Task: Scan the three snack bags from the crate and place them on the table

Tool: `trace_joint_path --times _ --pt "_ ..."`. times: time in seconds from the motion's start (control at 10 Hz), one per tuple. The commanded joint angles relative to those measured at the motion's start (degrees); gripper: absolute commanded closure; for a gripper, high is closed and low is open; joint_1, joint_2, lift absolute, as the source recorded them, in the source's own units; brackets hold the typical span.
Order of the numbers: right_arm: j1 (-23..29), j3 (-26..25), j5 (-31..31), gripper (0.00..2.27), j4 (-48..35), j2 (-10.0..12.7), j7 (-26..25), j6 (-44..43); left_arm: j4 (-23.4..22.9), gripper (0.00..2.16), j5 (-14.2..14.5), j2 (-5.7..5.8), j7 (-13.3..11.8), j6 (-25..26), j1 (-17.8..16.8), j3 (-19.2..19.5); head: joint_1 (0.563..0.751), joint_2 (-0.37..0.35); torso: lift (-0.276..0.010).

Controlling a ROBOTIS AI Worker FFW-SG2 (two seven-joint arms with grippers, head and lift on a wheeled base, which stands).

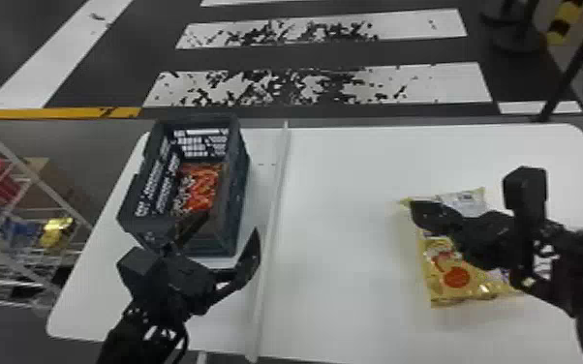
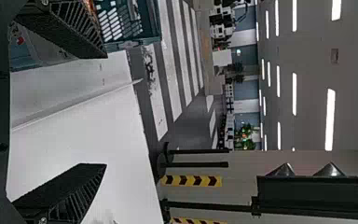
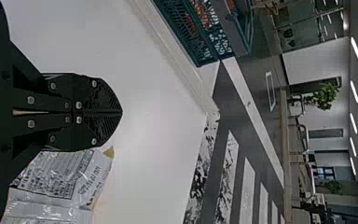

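In the head view my left gripper [image 1: 231,221] stands open at the near end of the dark crate [image 1: 237,203], one finger over its near part and one outside to the right. An orange-red snack bag [image 1: 203,186] lies inside the crate. My right gripper [image 1: 414,209] is shut above a yellow snack bag [image 1: 455,278] on the table's right part, hiding some of it. The left wrist view has my left gripper [image 2: 106,111] with nothing between its spread fingers. In the right wrist view my right gripper [image 3: 121,112] has its fingers together beside a silvery printed bag surface [image 3: 60,177].
The white table [image 1: 339,218] has a raised strip [image 1: 271,218] running front to back, between crate and yellow bag. A wire rack [image 1: 24,232] with packages stands left of the table. Dark floor with white stripes [image 1: 324,87] lies beyond.
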Motion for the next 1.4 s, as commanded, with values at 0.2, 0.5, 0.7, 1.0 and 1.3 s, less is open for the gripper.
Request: trace_joint_path --times 0.2,0.5,0.7,1.0,1.3 --pt "-9.5 2.5 3.3 2.13 14.3 0.9 -1.3 -5.1 -0.4 0.04 0.0 -0.13 0.0 -0.1 0.6 0.5 0.695 0.118 -0.062" --pt "-14.0 5.2 6.2 2.13 26.1 1.1 -2.2 -10.9 -0.3 0.04 0.0 -0.22 0.0 -0.1 0.6 0.5 0.695 0.098 -0.062" --pt "-13.6 5.3 7.1 2.13 29.7 1.0 -2.3 -13.9 -0.1 0.04 0.0 -0.22 0.0 -0.1 0.6 0.5 0.695 0.086 -0.062" --pt "-12.3 5.4 8.0 2.13 31.5 1.1 -3.2 -16.5 0.0 0.04 0.0 -0.31 0.0 -0.1 0.4 0.2 0.695 0.075 -0.062" --pt "-8.0 2.5 6.6 2.13 19.9 1.0 -3.3 -14.0 -0.1 0.04 0.0 -0.22 0.0 -0.8 0.8 0.3 0.695 0.076 -0.062"
